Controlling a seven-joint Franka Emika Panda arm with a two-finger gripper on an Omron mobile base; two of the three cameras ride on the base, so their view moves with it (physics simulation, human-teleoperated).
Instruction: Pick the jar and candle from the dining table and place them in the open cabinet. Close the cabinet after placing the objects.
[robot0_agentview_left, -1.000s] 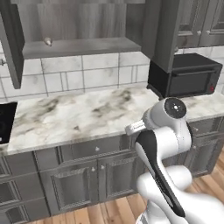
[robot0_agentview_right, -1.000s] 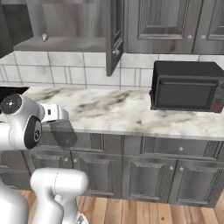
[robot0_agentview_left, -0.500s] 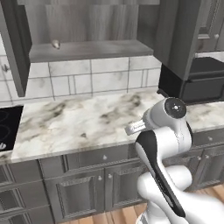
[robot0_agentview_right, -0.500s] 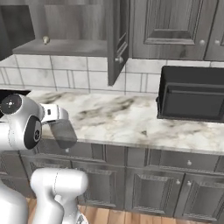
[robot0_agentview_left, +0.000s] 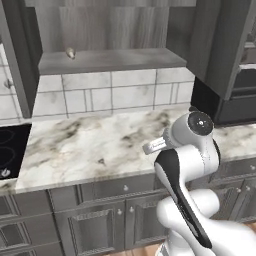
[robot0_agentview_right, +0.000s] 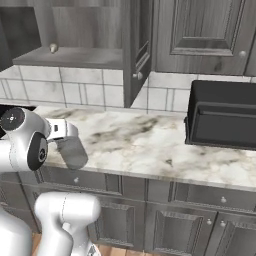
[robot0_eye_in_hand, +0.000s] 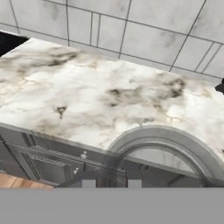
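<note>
My gripper (robot0_eye_in_hand: 111, 184) is shut on the jar (robot0_eye_in_hand: 168, 142), whose round grey rim curves close in front of the hand view. From the right base view the jar (robot0_agentview_right: 72, 152) hangs as a grey shape under the white hand, above the front edge of the marble counter (robot0_agentview_right: 150, 145). The cabinet (robot0_agentview_left: 110, 61) stands open above the counter, its doors swung out to both sides. On its shelf sits a small pale thing (robot0_agentview_left: 70, 52), too small to tell whether it is the candle. The dining table is out of view.
A black oven box (robot0_agentview_right: 222, 120) stands on the counter at the right, under closed wall cabinets (robot0_agentview_right: 200, 35). A black cooktop (robot0_agentview_left: 10, 150) lies at the counter's left end. The open cabinet door (robot0_agentview_right: 137, 50) juts out edge-on. Drawers and doors (robot0_agentview_left: 100, 220) run below.
The whole picture has shifted and grown: the base has driven closer to the counter and the open cabinet. The arm's pose and the shut grip look the same.
</note>
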